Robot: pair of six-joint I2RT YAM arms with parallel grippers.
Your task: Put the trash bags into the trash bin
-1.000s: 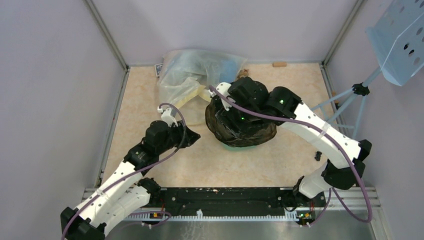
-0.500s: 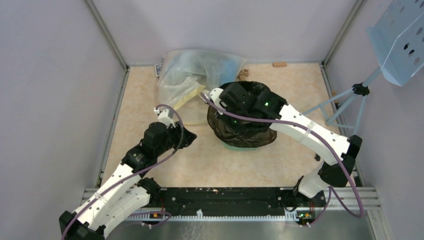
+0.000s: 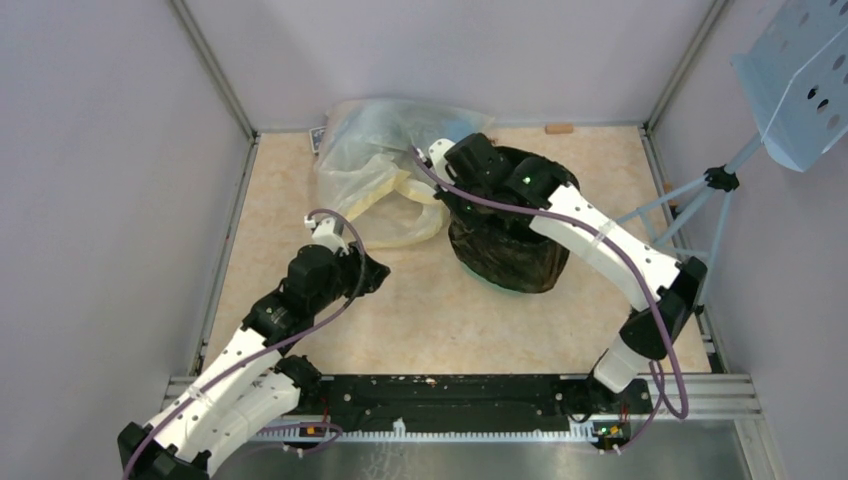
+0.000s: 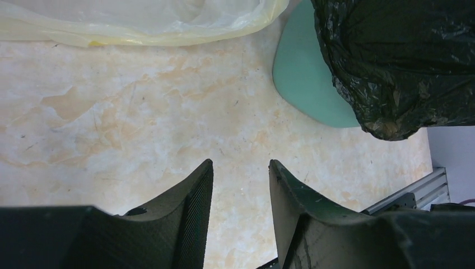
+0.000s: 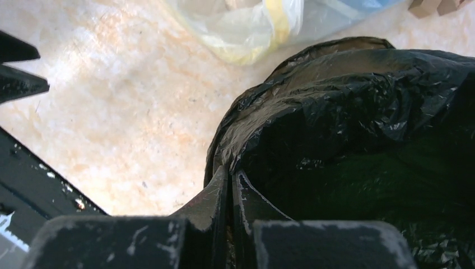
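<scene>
Translucent yellowish bag (image 3: 370, 150) at the back of the table (image 3: 290, 200), blue perforated tray (image 3: 790, 90) on a tripod (image 3: 722, 180).

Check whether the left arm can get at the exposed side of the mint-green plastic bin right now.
Probably yes. The left gripper is open and faces the mint-green plastic bin, with only tabletop between them; the glossy black crinkled bag leaves that side uncovered.

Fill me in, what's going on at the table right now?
The right gripper has its jaws shut on the edge of the black trash bag. The bag is draped over the mint-green bin and hides most of it. The left gripper hangs open above the table beside the bin, holding nothing. A clear bag lies at the back, next to the bin.
</scene>
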